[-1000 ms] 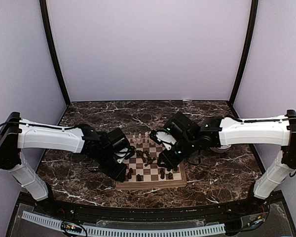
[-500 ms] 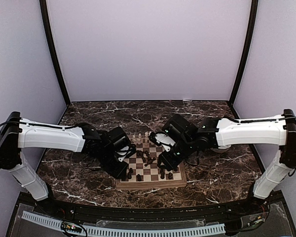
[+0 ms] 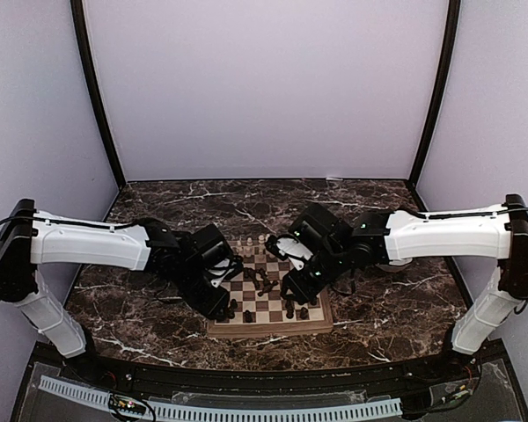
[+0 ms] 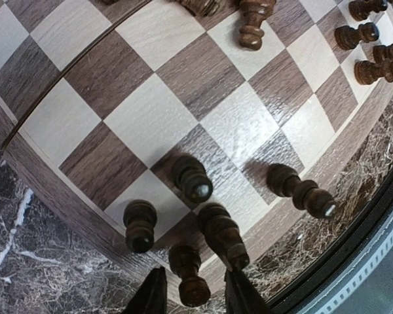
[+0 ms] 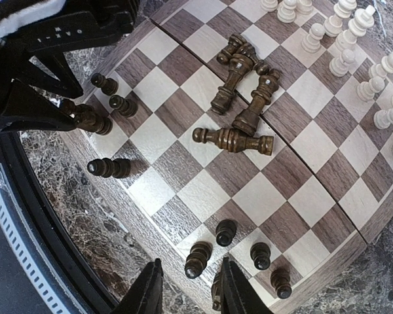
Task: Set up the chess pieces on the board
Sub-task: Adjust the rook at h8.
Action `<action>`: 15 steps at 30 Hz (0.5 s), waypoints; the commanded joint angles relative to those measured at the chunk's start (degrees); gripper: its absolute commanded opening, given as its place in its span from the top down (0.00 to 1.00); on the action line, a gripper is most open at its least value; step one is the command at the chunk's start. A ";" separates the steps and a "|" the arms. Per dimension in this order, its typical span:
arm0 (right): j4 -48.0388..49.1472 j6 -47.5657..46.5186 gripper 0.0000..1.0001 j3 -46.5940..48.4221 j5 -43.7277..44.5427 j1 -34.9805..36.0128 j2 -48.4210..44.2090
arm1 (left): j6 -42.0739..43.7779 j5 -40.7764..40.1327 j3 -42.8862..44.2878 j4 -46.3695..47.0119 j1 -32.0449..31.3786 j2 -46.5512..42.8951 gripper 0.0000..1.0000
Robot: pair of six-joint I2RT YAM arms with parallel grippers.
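The board (image 3: 268, 330) lies between both arms. In the left wrist view, several dark brown chess pieces (image 4: 191, 178) stand at the board's near corner. One dark piece (image 4: 187, 258) stands upright between the fingers (image 4: 150, 296) of my left gripper (image 4: 195, 271), which is open with a gap on each side. In the right wrist view, my right gripper (image 5: 190, 260) hangs open over the other near corner. A standing dark piece (image 5: 198, 260) is between its fingers and another (image 5: 215, 296) is beside the right one. Cream pieces (image 5: 344, 39) stand along the far rows.
Several dark pieces (image 5: 239, 85) lie toppled in a heap mid-board, one (image 5: 232, 139) flat across two squares. Another dark piece (image 5: 108, 168) stands near the front rim. The black table edge (image 5: 26, 216) runs close beside the board. Dark marble (image 3: 158, 211) surrounds it.
My left gripper has opened and let go of the dark piece now standing between its fingers. The right arm has barely moved, its jaws unchanged.
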 commanded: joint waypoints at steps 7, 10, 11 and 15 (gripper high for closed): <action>0.78 -1.09 0.69 1.64 -0.27 -0.59 0.83 | 2.08 1.47 0.99 2.48 0.23 -7.79 0.62; 0.81 -1.03 0.69 1.50 -0.48 -0.59 0.75 | 1.88 3.48 2.32 1.72 0.22 -5.39 0.61; 0.78 -1.01 0.68 1.41 -0.56 -0.59 0.62 | 2.00 3.67 2.53 1.71 0.23 -5.03 0.60; 0.84 -0.66 0.68 1.01 -0.76 -0.59 0.22 | 3.03 4.77 3.22 2.67 0.24 -3.27 0.58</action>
